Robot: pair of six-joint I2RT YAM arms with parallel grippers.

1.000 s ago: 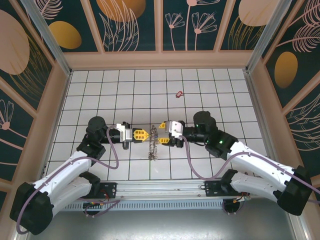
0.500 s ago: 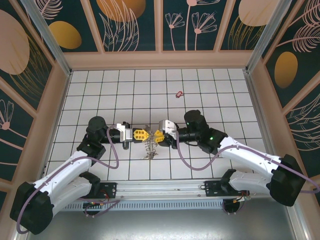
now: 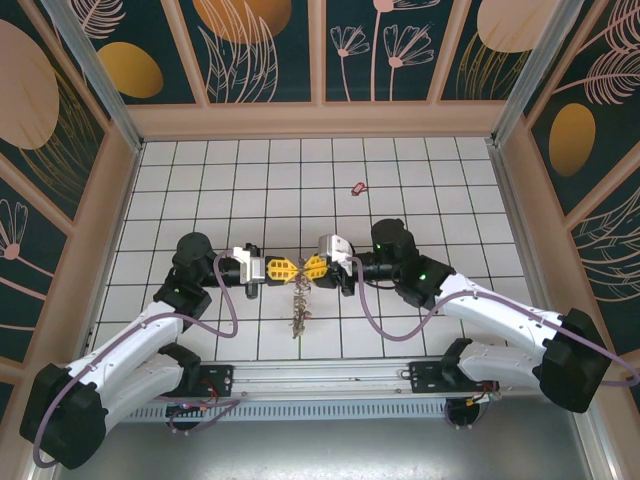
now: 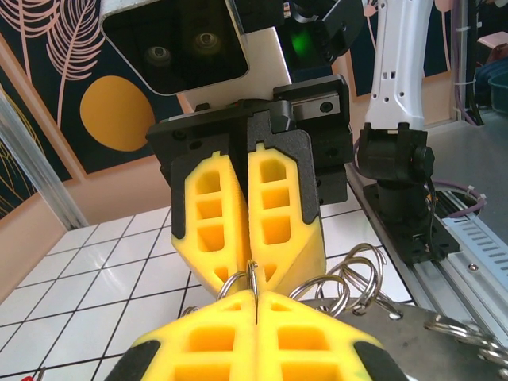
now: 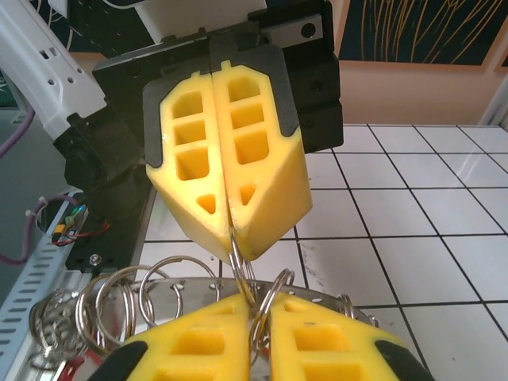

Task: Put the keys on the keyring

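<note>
Holding: my left gripper (image 3: 285, 268) and my right gripper (image 3: 315, 267) meet tip to tip, but only the left is clamped tight on the keyring (image 3: 299, 303).
Left fingers (image 4: 198, 345): pressed flat together in my left wrist view, with the ring's wire nipped at their very tip.
Right fingers (image 5: 333, 341): almost closed around the same wire from the opposite side, with only a thin slit between them where the wire passes.
Keyring place: it hangs between the two grippers over the tabletop (image 3: 200, 170), near the middle of the near edge, and its length trails toward that edge. I cannot tell whether the lowest pieces touch the tiles.
On the ring: small split rings (image 5: 95, 305) fan out along the wire beside my fingertips, with flat metal pieces among them. The tags are too small for me to count.
Loose key: one key (image 3: 358, 187) with a reddish-pink tag lies alone toward the far edge, a little right of centre and well apart from both grippers.
Done: by how crowded the wire looks, I judge most of the threading finished.
Left: at least that one key is not on the ring. One of my grippers would have to leave the wire to go and fetch it.
</note>
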